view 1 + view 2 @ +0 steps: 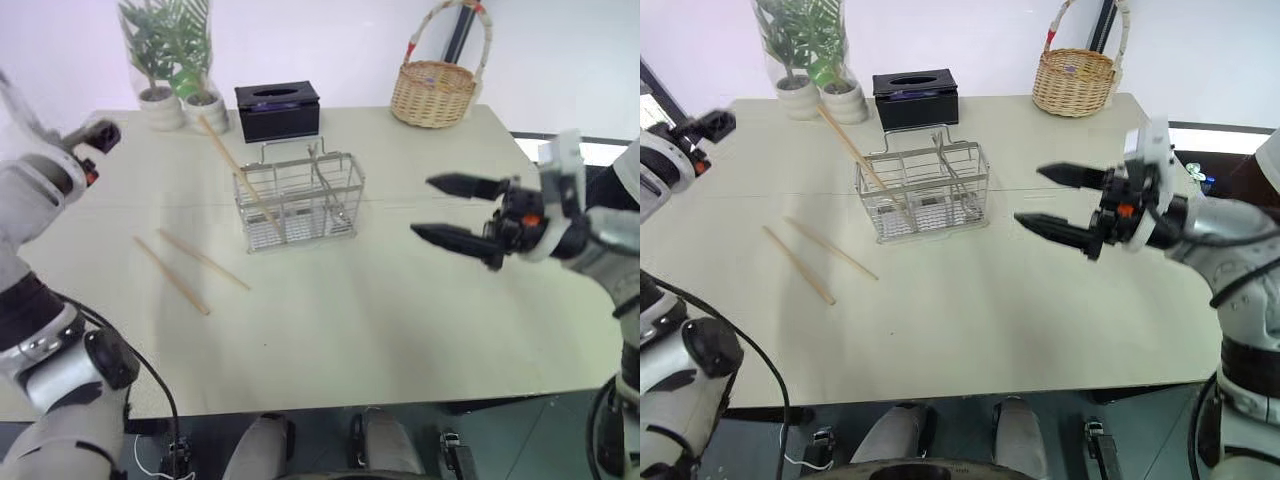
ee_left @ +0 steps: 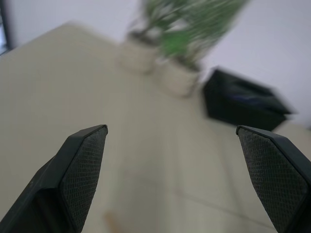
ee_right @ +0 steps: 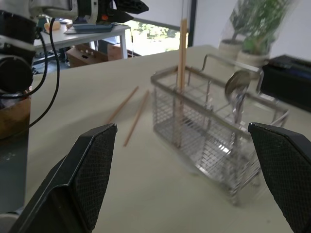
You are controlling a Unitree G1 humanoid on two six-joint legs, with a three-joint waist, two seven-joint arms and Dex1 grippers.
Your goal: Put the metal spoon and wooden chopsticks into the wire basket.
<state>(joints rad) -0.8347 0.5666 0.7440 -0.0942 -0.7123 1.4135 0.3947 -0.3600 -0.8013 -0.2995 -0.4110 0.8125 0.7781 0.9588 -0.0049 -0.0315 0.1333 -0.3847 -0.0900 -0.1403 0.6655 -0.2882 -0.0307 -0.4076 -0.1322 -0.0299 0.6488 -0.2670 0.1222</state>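
From the head camera I have a wide pale bench (image 1: 400, 330) with plenty of bare surface along its near edge and across its right half. The far edge is the crowded one: two potted plants (image 1: 170, 60) at the far left, a black tissue box (image 1: 278, 110) beside them, and a wicker basket (image 1: 433, 92) near the far right corner.

The wire basket (image 1: 298, 200) stands around the bench's middle, slightly to the left. The metal spoon (image 3: 236, 94) is upright in one of its compartments, bowl up. One chopstick (image 1: 240, 172) leans in the basket's left end, its top tilting toward the plants. Two more wooden chopsticks (image 1: 190, 265) lie flat on the bench left of the basket, near each other and clear of it.

My right end effector (image 1: 450, 212) hangs above the bench to the right of the basket, well apart from it, fingers spread wide and holding nothing. My left end effector (image 2: 180, 179) is off by the bench's left edge, also spread wide and empty, facing the plants and tissue box.
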